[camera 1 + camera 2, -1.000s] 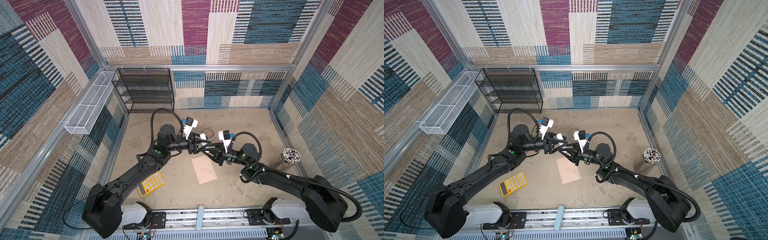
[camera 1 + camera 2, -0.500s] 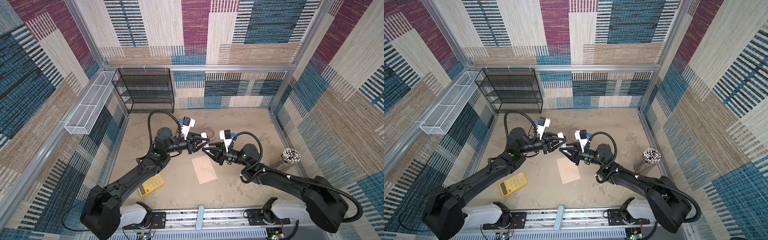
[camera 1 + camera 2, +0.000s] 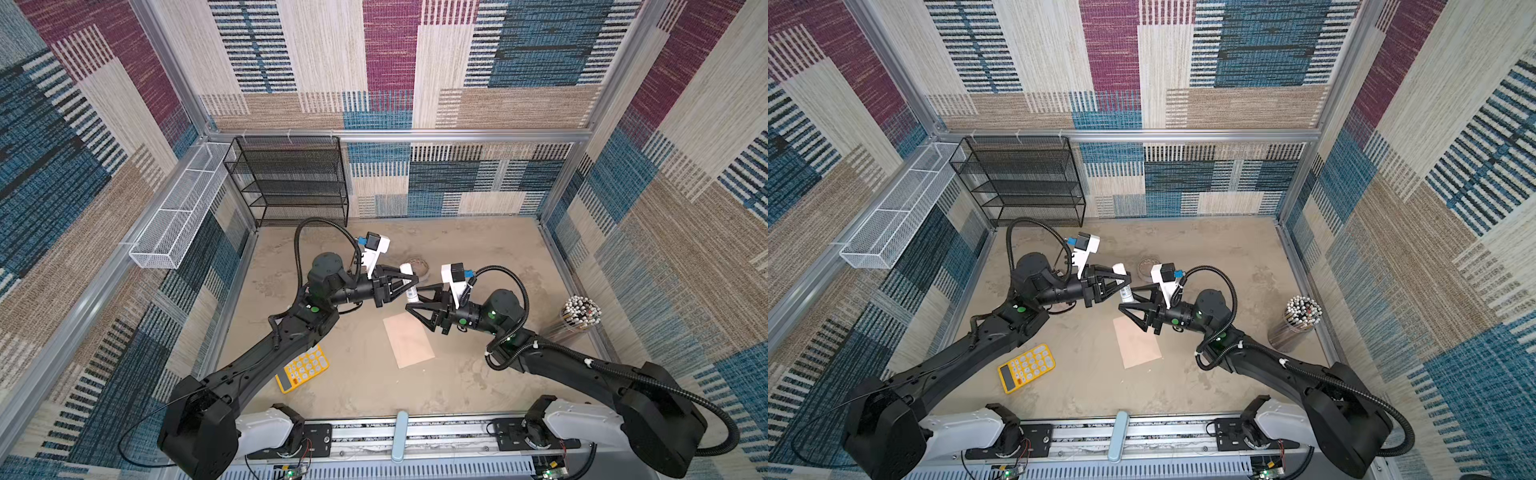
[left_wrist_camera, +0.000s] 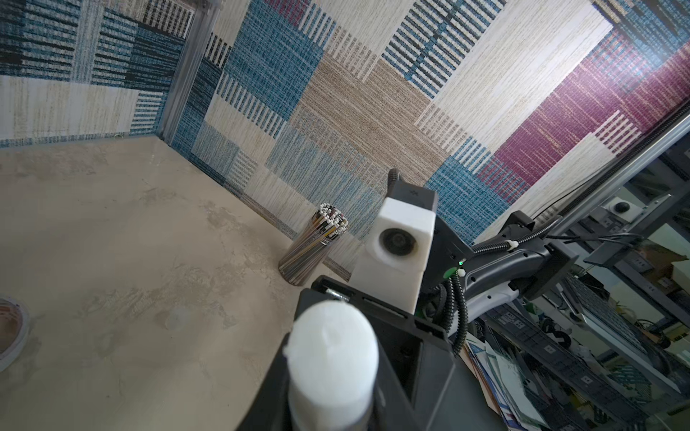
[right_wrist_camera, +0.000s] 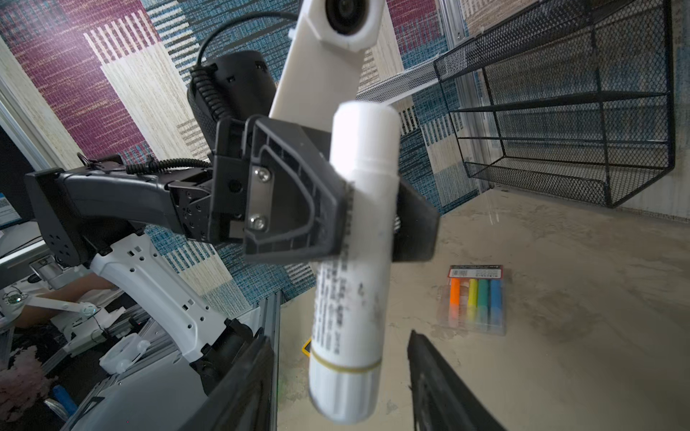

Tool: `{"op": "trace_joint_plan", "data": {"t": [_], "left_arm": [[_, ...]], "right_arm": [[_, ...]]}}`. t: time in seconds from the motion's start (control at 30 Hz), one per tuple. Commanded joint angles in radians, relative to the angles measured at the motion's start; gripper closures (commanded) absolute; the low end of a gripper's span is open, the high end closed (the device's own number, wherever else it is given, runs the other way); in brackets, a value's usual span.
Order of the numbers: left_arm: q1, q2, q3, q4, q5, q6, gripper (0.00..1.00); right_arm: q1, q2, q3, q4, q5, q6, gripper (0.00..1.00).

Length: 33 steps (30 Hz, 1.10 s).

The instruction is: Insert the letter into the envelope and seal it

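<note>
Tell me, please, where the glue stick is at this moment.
In both top views the glue stick is in the air near the middle, clamped in the left gripper, its lower end inside the open right gripper, just behind the envelope.

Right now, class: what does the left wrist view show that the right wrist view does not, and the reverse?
Only the left wrist view shows the pencil cup and the tape roll. Only the right wrist view shows the black mesh shelf and the marker pack. Both show the glue stick, which the left gripper clamps, and the tabletop.
</note>
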Motion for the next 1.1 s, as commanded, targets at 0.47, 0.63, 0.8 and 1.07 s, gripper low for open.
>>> {"op": "trace_joint_plan", "data": {"t": [0.47,0.63,0.8,1.07], "left_arm": [[-0.008,-0.019,0.004,-0.069,0.001,0.077,1.0],[-0.011,-0.021,0.002,-0.074,0.006,0.084,1.0],[-0.012,-0.021,-0.001,-0.078,0.006,0.086,1.0],[-0.015,-0.015,-0.007,-0.079,-0.001,0.083,1.0]], "right_arm": [[-0.007,0.015,0.049,-0.084,-0.035,-0.092,0.47],[-0.011,0.019,0.056,-0.082,-0.04,-0.09,0.58],[-0.013,0.012,0.059,-0.088,-0.041,-0.094,0.67],[-0.015,0.018,0.072,-0.095,-0.034,-0.105,0.77]]}}
